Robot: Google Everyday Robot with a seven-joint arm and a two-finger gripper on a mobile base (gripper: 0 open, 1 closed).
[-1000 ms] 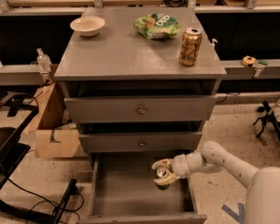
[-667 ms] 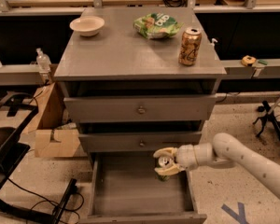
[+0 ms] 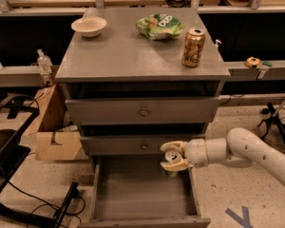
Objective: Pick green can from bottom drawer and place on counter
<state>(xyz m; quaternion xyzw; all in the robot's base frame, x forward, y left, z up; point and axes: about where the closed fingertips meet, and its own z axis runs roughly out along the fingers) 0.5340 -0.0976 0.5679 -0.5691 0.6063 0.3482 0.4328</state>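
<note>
In the camera view, the pincer (image 3: 165,156) sits at about 5 o'clock from the middle of the frame. It reaches in from the right on a pale arm (image 3: 256,151), just under the front of the middle drawer. Its two fingers are closed narrowly on the green can (image 3: 171,157), one above and one below the silver top. The dark green body shows beneath them.

The can hangs over the 1 o'clock corner of the open bottom drawer (image 3: 142,194), near its right wall. It looks to be clear of the drawer floor rather than resting on it.

The counter surface (image 3: 133,51) lies well above, towards 12 o'clock. It carries a white bowl (image 3: 89,26) at its 10 o'clock corner, a green snack bag (image 3: 160,26) at about 1 o'clock and a taller gold can (image 3: 193,47) at 3 o'clock. The front half, from 5 to 8 o'clock, is bare.

The can is probably light, stiff enough to hold but thin-walled, so a hard squeeze could dent it. Its smooth metal skin may slip. A hold across the middle of the body would be steadier than one near the rim, where the can could swing or tip when it is raised past the drawer fronts.
</note>
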